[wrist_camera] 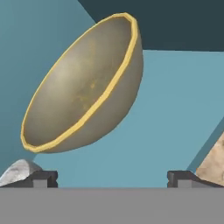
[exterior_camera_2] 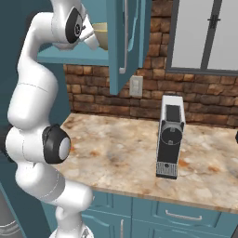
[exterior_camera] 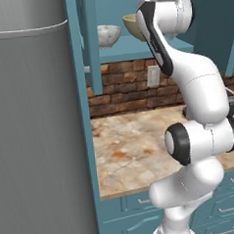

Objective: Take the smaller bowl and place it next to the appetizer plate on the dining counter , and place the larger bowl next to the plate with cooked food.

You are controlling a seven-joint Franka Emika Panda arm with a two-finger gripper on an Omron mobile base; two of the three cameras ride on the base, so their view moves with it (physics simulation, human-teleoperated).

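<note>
The larger bowl (wrist_camera: 83,87), tan with a yellow rim, looms close ahead in the hand view, just beyond my gripper (wrist_camera: 111,178). The gripper is open, its fingertips (wrist_camera: 43,178) wide apart with nothing between them. The larger bowl (exterior_camera: 132,26) stands on the open cabinet's teal shelf, partly behind my arm, and its edge (exterior_camera_2: 101,36) peeks past the cabinet door. To its left sits the smaller bowl (exterior_camera: 108,35), whitish and marbled, whose rim (wrist_camera: 17,169) shows at the lower left of the hand view. The dining counter and both plates are out of view.
A grey fridge (exterior_camera: 36,133) fills the left. The cabinet door (exterior_camera_2: 123,42) hangs open to the right of the shelf. Below lies a marbled wall counter (exterior_camera: 126,148) with a brick backsplash, and a coffee machine (exterior_camera_2: 169,137) stands on it to the right.
</note>
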